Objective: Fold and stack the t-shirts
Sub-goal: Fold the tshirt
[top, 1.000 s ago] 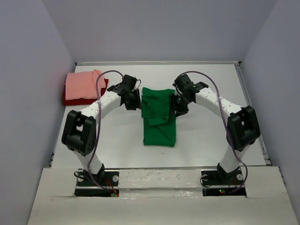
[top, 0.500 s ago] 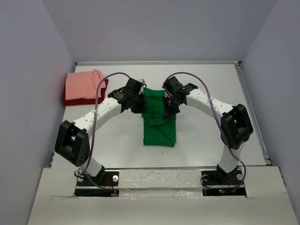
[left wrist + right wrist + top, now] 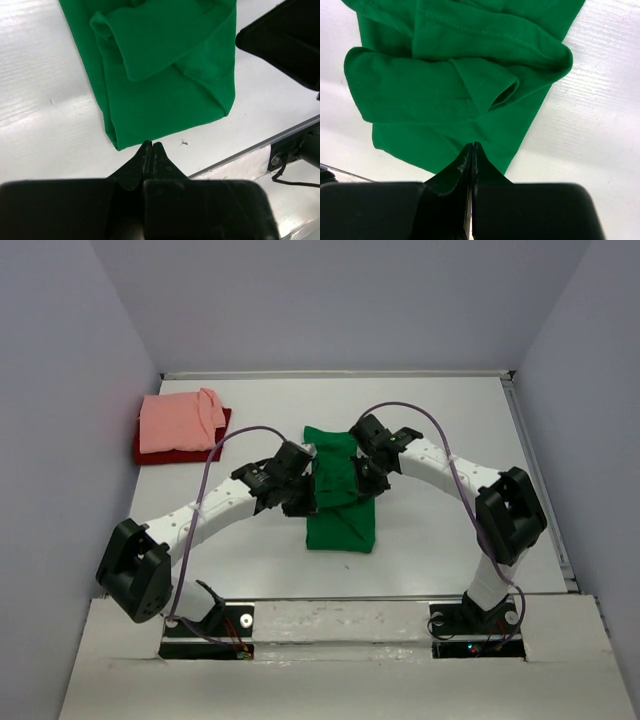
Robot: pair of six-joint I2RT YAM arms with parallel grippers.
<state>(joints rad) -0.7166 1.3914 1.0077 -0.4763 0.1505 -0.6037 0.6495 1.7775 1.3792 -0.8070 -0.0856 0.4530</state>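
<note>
A bright green t-shirt (image 3: 340,510) lies loosely folded in the middle of the table, with a sleeve flap on top (image 3: 165,60) (image 3: 445,85). My left gripper (image 3: 303,500) (image 3: 151,144) is shut, its tips at the shirt's left edge with no cloth showing between them. From the right side my right gripper (image 3: 366,478) (image 3: 471,145) is shut too, tips over the green cloth, nothing visibly pinched. A salmon pink t-shirt (image 3: 180,420) lies folded on a dark red t-shirt (image 3: 150,453) at the back left.
The white table (image 3: 450,430) is ringed by a raised rim, with grey walls at the back and both sides. In the left wrist view the right arm's black link (image 3: 285,40) shows close by, and the table's metal edge rail (image 3: 280,135) runs behind the tips.
Both arms have swung inward and toward the near side along the green shirt. Both grippers went from part open to shut.
</note>
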